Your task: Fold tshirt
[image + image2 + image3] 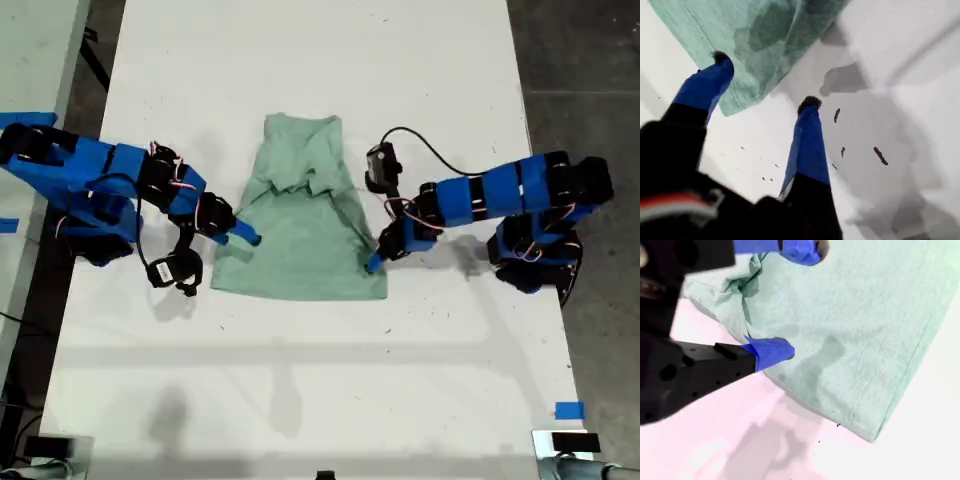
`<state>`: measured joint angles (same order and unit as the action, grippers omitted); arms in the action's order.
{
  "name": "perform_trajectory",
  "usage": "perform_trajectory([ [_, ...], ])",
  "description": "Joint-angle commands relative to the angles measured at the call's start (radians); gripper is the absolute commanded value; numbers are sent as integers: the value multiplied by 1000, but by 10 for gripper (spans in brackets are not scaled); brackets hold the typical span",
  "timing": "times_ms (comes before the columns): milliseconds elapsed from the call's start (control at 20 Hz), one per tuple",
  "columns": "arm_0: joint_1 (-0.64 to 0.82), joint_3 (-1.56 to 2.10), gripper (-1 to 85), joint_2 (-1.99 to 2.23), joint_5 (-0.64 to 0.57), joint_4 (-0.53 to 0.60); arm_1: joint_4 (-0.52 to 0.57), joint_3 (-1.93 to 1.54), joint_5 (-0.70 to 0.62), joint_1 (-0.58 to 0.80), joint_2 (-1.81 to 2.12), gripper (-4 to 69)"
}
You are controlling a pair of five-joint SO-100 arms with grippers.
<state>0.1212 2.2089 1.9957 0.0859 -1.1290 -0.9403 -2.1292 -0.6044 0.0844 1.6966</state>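
Folding requires a grip on both sides of the tshirt (300, 225), lying on the table (300, 400). My first gripper (765, 80) and my second gripper (790, 300) stand spread at its edges; pinch cloth fully before lifting.

I see a long white table (310, 60) running through the middle of the exterior view, its top speckled with small dark marks. Past the table's edge on the exterior view's right lies grey concrete floor (580, 70). A strip of dark floor and a second pale surface (35, 50) sit beyond its other edge. Blue tape (569, 410) marks the table's near corner. Soft shadows fall across it.
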Motion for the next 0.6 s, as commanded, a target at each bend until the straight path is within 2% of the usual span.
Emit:
perform_trajectory([
  [0,18,-8,258,21,-9,17,54,46,0,12,-43,272],
  [200,23,-3,258,20,-11,17,74,67,-32,38,-86,203],
  [250,26,0,258,20,-12,18,69,78,-41,43,-94,140],
  [350,32,2,256,20,-18,20,40,118,-54,44,-129,89],
  [450,38,-2,256,20,-25,20,9,156,-55,41,-160,-7],
  [550,41,-2,256,20,-29,21,-35,189,-67,37,-160,-7],
])
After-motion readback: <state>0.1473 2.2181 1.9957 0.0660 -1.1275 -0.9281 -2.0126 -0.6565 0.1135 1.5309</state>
